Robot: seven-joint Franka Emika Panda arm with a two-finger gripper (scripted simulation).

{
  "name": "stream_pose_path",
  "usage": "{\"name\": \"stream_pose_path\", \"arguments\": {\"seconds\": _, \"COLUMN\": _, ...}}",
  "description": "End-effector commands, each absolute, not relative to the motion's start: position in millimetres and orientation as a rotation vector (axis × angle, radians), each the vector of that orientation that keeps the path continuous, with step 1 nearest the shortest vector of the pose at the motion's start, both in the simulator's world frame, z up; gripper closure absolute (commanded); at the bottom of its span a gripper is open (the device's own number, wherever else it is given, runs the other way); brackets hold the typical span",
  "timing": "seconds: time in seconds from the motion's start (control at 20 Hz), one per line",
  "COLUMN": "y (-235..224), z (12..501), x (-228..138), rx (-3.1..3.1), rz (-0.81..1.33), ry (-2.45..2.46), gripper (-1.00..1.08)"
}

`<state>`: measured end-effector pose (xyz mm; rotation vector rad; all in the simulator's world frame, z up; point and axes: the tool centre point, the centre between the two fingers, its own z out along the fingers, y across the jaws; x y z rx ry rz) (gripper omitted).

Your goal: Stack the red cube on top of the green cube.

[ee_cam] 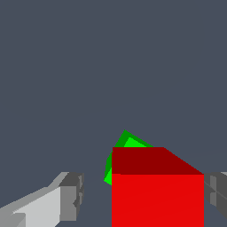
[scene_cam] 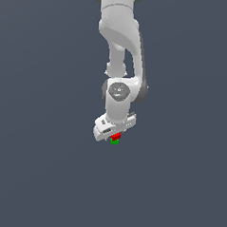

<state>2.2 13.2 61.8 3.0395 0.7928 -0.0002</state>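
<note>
Below the white arm (scene_cam: 119,63), near the middle of the exterior view, the tool (scene_cam: 115,134) points down over the dark grey table (scene_cam: 40,177); the red cube (scene_cam: 116,136) shows just under the tool's body, and the green cube (scene_cam: 114,141) peeks out directly beneath it, the two appearing to touch, though they are too small there to be sure; in the wrist view the red cube (ee_cam: 157,195) fills the space between the fingers (ee_cam: 71,195), with the green cube (ee_cam: 126,146) partly hidden behind it and turned at a different angle; one finger stands clear of the red cube with a gap of table showing between them, while the other finger (ee_cam: 217,193) sits just beside the cube's opposite face; the tool is spread, not pinching the cube.
</note>
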Motion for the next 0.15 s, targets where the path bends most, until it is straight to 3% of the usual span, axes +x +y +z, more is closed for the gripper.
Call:
{"name": "stream_pose_path", "arguments": {"seconds": 0.0, "y": 13.2, "z": 61.8, "x": 2.3, "rx": 3.039, "rz": 0.0, "ry": 0.793, "gripper": -0.92}}
{"name": "stream_pose_path", "arguments": {"seconds": 0.1, "y": 13.2, "z": 61.8, "x": 2.3, "rx": 3.039, "rz": 0.0, "ry": 0.793, "gripper": -0.92}}
